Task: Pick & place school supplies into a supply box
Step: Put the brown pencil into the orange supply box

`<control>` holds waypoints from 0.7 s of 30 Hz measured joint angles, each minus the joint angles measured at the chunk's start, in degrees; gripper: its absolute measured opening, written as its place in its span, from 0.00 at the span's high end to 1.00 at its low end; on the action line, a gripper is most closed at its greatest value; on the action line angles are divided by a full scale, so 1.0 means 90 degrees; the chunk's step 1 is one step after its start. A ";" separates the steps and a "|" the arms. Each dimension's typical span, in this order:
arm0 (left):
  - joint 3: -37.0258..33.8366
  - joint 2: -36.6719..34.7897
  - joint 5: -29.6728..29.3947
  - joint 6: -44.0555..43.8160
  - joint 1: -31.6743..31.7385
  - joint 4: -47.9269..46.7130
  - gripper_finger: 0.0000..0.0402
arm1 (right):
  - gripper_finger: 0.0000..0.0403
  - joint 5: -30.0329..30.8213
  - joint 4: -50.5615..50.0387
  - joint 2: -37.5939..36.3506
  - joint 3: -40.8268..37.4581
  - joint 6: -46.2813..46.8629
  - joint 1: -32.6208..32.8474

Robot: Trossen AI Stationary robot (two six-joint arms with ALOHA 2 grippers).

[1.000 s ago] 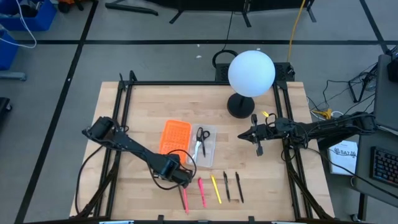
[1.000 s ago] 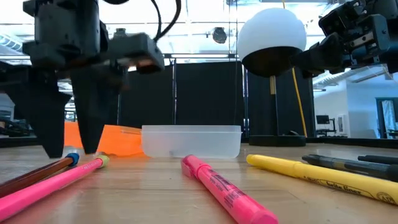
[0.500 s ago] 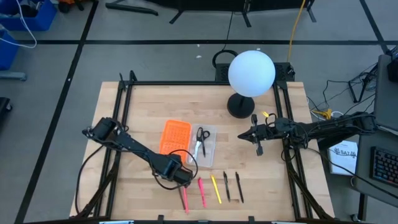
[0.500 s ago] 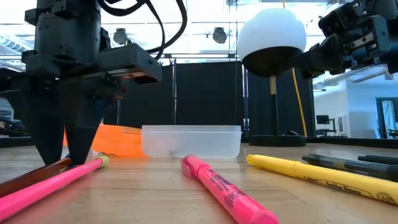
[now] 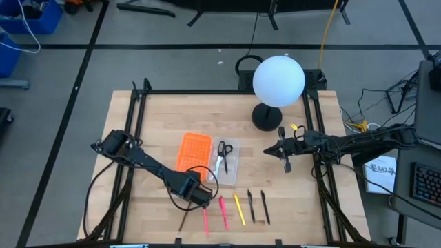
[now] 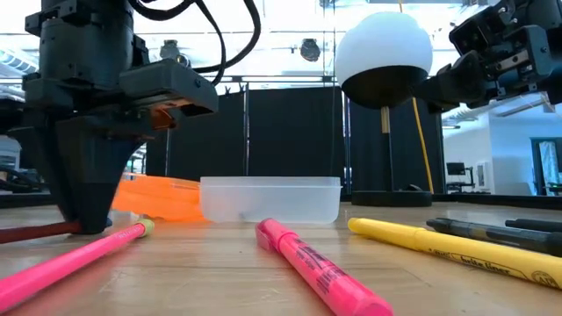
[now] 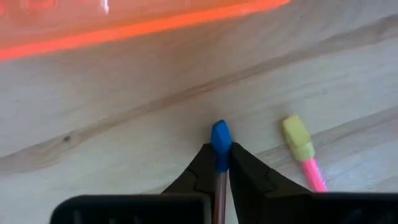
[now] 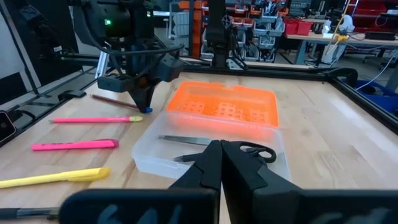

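My left gripper (image 5: 200,200) stands at the near middle of the table, shut on a brown pencil (image 5: 185,222) with a blue eraser (image 7: 220,134). Beside it on the table lie a pink pencil (image 5: 205,220), a pink marker (image 5: 224,212), a yellow marker (image 5: 239,209) and two dark pens (image 5: 258,207). The clear supply box (image 5: 231,164) holds the black-handled scissors (image 5: 222,156) and adjoins an orange panel (image 5: 193,150). My right gripper (image 5: 286,165) hovers shut to the right of the box. My left gripper pinches the brown pencil's shaft (image 7: 219,163) between its two fingers, just behind the blue eraser. The fingers come from above and point down. The pencil lies low along the table, its free end (image 6: 18,235) pointing toward the near left.
A lamp with a white globe (image 5: 278,81) on a black base (image 5: 266,117) stands at the far right. The pink pencil's yellow eraser (image 7: 296,134) lies close to my left fingers. Black rails (image 5: 131,138) run along the table's sides.
My left gripper has shut on the brown pencil's eraser end. The pencil has turned about that end: its free end has swung away from the pink pencil toward the table's left, while the eraser end stays in place.
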 joint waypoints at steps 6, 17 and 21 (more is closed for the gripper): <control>-0.0004 -0.0661 -0.0427 -0.0112 -0.0020 0.0177 0.94 | 1.00 0.0000 -0.0026 0.0000 0.0000 0.0050 -0.0001; 0.0538 -0.1954 -0.0812 0.1171 0.0889 0.0378 0.93 | 1.00 0.0000 -0.0048 0.0000 0.0000 0.0322 0.0001; 0.0957 -0.1839 -0.0574 0.2176 0.1566 0.0378 0.94 | 1.00 0.0000 -0.0062 0.0000 0.0000 0.0384 0.0001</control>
